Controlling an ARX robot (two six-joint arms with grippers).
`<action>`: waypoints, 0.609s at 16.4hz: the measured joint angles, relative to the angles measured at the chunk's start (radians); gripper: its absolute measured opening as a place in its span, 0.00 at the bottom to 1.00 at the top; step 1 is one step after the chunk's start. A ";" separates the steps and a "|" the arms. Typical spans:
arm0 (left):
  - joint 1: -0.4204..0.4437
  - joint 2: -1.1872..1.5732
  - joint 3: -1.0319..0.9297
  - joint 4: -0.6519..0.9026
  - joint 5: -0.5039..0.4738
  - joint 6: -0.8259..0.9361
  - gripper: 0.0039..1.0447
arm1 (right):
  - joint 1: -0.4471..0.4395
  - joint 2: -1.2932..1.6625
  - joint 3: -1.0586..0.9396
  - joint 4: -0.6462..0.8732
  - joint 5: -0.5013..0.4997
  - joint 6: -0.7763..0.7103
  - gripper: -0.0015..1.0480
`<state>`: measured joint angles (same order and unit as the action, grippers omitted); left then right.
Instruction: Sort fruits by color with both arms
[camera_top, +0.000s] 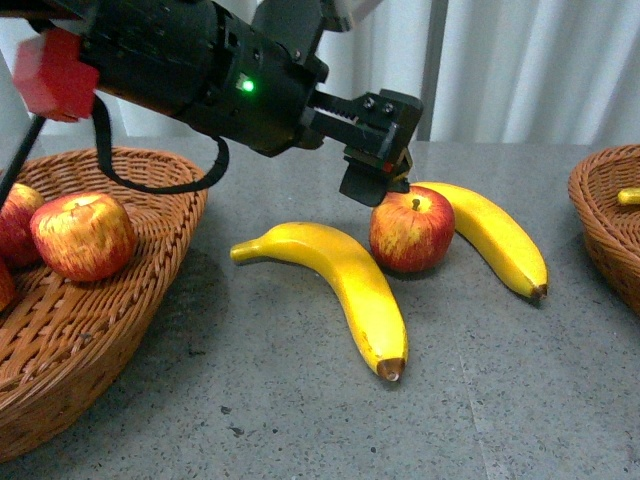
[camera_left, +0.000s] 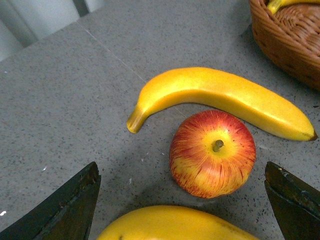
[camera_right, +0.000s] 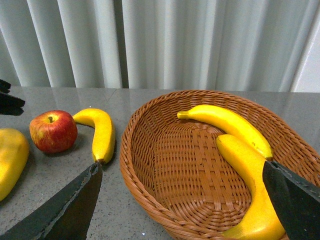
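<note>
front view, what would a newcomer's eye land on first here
The big black left gripper hangs open just above a red apple mid-table. A nearer banana and a farther banana flank it, and the wicker basket at the left holds more apples.

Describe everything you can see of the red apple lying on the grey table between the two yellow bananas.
The round red apple is streaked with yellow, glossy and plastic-looking, with a short brown stem in a yellowish dimple. It sits upright, stem up, on the speckled grey table. The far yellow banana curves close behind it; whether they touch is unclear. The nearer yellow banana lies just beside it. The black left gripper hovers open above it, not touching.
</note>
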<state>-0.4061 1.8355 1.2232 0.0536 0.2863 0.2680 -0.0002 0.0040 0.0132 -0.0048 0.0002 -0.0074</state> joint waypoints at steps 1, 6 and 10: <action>-0.006 0.034 0.014 -0.001 0.003 0.006 0.94 | 0.000 0.000 0.000 0.000 0.000 0.000 0.94; -0.027 0.111 0.053 0.014 0.030 0.055 0.94 | 0.000 0.000 0.000 0.000 0.000 0.000 0.94; -0.067 0.148 0.087 0.018 0.046 0.089 0.94 | 0.000 0.000 0.000 0.000 0.000 0.000 0.94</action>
<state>-0.4732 1.9839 1.3102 0.0711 0.3321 0.3573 -0.0002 0.0040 0.0132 -0.0048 0.0002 -0.0071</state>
